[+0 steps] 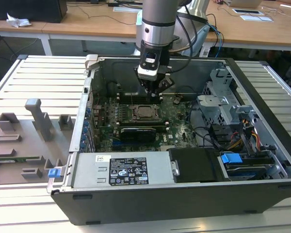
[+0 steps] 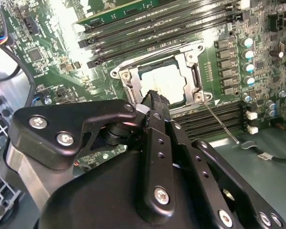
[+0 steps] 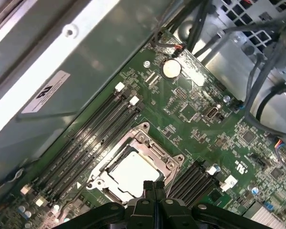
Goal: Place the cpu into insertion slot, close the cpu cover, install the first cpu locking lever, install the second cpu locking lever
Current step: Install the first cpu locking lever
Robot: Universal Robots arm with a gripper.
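Note:
The cpu [image 1: 145,112] lies flat in the insertion slot [image 1: 136,118] on the green board, its silver top showing in both wrist views [image 2: 163,80] [image 3: 132,172]. The cpu cover [image 2: 189,71] [image 3: 144,143] lies down around the chip as a silvery frame. A thin metal lever [image 2: 220,125] sticks out from one corner of the socket across the memory slots. My gripper [image 1: 153,91] hangs just above the far edge of the socket, its black fingers [image 2: 155,101] [image 3: 153,187] pressed together with nothing between them.
The open computer case [image 1: 262,121] walls in the board on all sides. A black expansion card [image 1: 138,131] stands just in front of the socket. Memory slots [image 3: 93,133] flank the socket. Cables and a drive cage [image 1: 223,104] fill the exterior view's right. A grey fixture [image 1: 36,121] lies outside the case.

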